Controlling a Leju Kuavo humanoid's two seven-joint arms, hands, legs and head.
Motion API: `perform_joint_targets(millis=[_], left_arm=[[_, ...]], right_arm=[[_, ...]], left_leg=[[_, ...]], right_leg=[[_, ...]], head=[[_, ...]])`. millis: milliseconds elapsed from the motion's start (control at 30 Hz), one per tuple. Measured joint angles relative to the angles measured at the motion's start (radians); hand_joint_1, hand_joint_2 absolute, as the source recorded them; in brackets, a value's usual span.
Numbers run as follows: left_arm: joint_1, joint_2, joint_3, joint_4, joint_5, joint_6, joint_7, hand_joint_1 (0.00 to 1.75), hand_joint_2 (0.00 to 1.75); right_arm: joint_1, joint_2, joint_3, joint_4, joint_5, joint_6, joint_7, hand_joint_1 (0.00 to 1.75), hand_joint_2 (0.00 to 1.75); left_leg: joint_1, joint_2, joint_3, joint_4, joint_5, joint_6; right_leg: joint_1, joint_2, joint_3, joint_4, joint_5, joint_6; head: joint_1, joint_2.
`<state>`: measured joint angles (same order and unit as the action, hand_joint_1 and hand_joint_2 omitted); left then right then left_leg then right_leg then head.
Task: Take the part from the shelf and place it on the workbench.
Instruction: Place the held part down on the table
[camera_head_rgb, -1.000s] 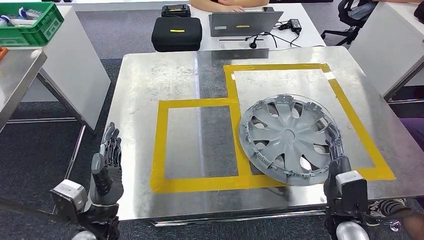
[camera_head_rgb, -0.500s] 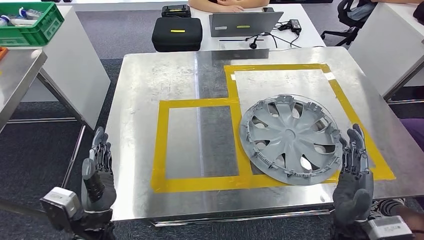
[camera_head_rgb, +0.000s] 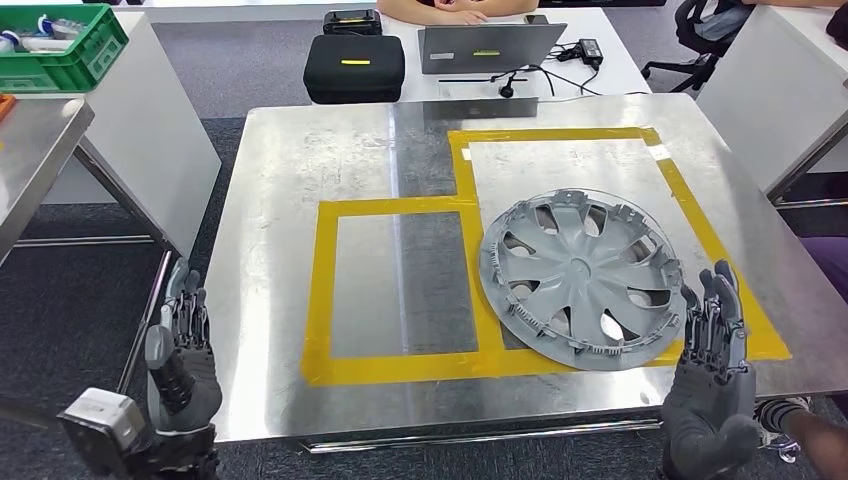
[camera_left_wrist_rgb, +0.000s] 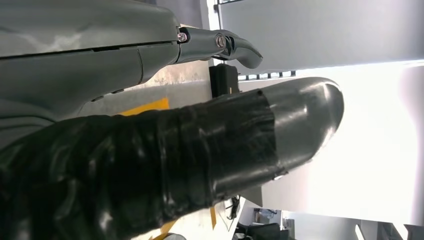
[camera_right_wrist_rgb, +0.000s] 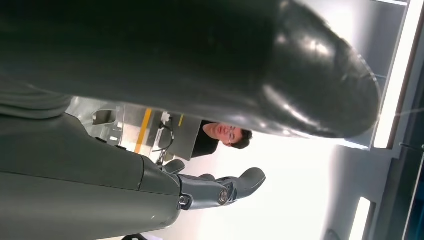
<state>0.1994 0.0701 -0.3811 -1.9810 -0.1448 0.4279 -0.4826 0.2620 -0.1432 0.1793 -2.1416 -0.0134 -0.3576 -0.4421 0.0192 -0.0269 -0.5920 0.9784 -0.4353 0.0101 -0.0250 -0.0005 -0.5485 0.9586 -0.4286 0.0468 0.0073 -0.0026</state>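
The part is a grey wheel cover (camera_head_rgb: 582, 277) lying flat on the steel workbench (camera_head_rgb: 300, 200), across the near left corner of the right-hand yellow tape outline (camera_head_rgb: 322, 290). My right hand (camera_head_rgb: 710, 385) is raised at the bench's near right edge, just beside the cover's rim, fingers straight and apart, holding nothing. My left hand (camera_head_rgb: 182, 355) stands upright off the bench's near left corner, fingers spread, empty. In the left wrist view my thumb (camera_left_wrist_rgb: 200, 145) and a finger (camera_left_wrist_rgb: 220, 45) extend with nothing between them; the right wrist view shows the same of my right hand (camera_right_wrist_rgb: 215, 190).
Behind the bench, a white table carries a black case (camera_head_rgb: 353, 66), a laptop (camera_head_rgb: 490, 46) and cables; a person (camera_head_rgb: 455, 8) sits there. A green crate (camera_head_rgb: 62, 45) sits on a table at far left. An office chair (camera_head_rgb: 705, 30) stands at far right.
My right hand has drawn back from the wheel cover's rim, fingers pointing upward. My left hand has slid slightly left, away from the bench. The cover stays put.
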Motion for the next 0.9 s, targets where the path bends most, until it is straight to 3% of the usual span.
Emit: perform_joint_targets(millis=[233,333,400,467,500,533,567,633,700,833,900], left_arm=[[0.008,0.006,0.003,-0.015,-0.011,0.000,0.007,0.00,0.00],[0.008,0.007,0.003,-0.025,-0.019,0.000,0.012,0.00,0.00],[0.008,0.007,0.003,-0.031,-0.020,0.000,0.015,0.00,0.00],[0.009,0.007,0.003,-0.032,-0.020,0.000,0.018,0.00,0.00],[0.010,0.007,0.003,-0.032,-0.020,0.000,0.019,0.00,0.00],[0.010,0.007,0.003,-0.032,-0.020,0.000,0.020,0.00,0.00],[0.010,0.007,0.003,-0.032,-0.020,0.000,0.020,0.00,0.00],[0.010,0.007,0.004,-0.032,-0.020,0.000,0.021,0.00,0.00],[0.011,0.007,0.004,-0.033,-0.020,0.000,0.020,0.00,0.00],[0.011,0.008,0.004,-0.039,-0.020,0.000,0.021,0.00,0.00],[0.011,0.008,0.004,-0.041,-0.020,0.001,0.020,0.00,0.00]], right_arm=[[0.001,0.009,0.010,0.000,-0.006,-0.012,0.003,0.00,0.00],[0.000,0.012,0.011,0.000,-0.009,-0.011,0.005,0.00,0.00],[-0.001,0.013,0.012,0.000,-0.011,-0.011,0.005,0.00,0.00],[-0.001,0.014,0.013,0.000,-0.013,-0.010,0.005,0.00,0.00],[0.000,0.014,0.013,0.000,-0.013,-0.010,0.005,0.00,0.00],[0.000,0.014,0.013,0.000,-0.014,-0.010,0.005,0.00,0.00],[0.000,0.015,0.013,0.000,-0.014,-0.010,0.005,0.00,0.00],[-0.001,0.015,0.013,0.000,-0.014,-0.010,0.005,0.00,0.00],[-0.002,0.016,0.014,0.000,-0.014,-0.010,0.006,0.00,0.00],[-0.002,0.017,0.014,0.000,-0.014,-0.010,0.006,0.00,0.00],[-0.003,0.018,0.014,0.000,-0.014,-0.010,0.006,0.00,0.00]], left_leg=[[-0.005,0.000,-0.001,0.011,-0.010,0.015],[-0.003,0.001,0.008,-0.003,-0.005,0.028],[0.002,0.003,0.020,-0.018,0.001,0.037],[0.000,0.004,0.022,-0.019,0.001,0.040],[-0.001,0.003,0.022,-0.018,0.000,0.040],[-0.002,0.001,0.022,-0.017,-0.001,0.039],[-0.002,-0.001,0.021,-0.014,-0.003,0.037],[-0.001,-0.005,0.022,-0.006,-0.008,0.030],[-0.004,-0.009,0.018,0.003,-0.014,0.019],[-0.002,-0.008,0.010,0.013,-0.018,-0.004],[-0.001,0.004,-0.022,0.074,-0.057,-0.011]], right_leg=[[-0.006,0.000,0.005,-0.002,-0.003,0.012],[-0.008,0.000,0.004,0.000,-0.010,0.022],[-0.009,0.000,-0.026,0.068,-0.052,0.026],[-0.009,0.000,-0.090,0.209,-0.119,0.029],[-0.009,0.000,-0.117,0.268,-0.139,0.031],[-0.009,0.000,-0.129,0.293,-0.141,0.031],[-0.009,0.000,-0.120,0.276,-0.123,0.031],[-0.009,0.001,-0.056,0.144,-0.060,0.026],[-0.006,0.004,0.001,0.036,-0.029,0.015],[0.001,0.003,0.016,0.017,-0.024,-0.015],[-0.001,-0.001,0.018,0.012,-0.020,-0.029]], head=[[-0.004,0.000],[-0.005,0.000],[0.001,0.000],[0.014,0.000],[0.019,0.000],[0.022,0.000],[0.023,0.000],[0.029,0.000],[0.033,0.000],[0.023,0.000],[0.009,0.000]])
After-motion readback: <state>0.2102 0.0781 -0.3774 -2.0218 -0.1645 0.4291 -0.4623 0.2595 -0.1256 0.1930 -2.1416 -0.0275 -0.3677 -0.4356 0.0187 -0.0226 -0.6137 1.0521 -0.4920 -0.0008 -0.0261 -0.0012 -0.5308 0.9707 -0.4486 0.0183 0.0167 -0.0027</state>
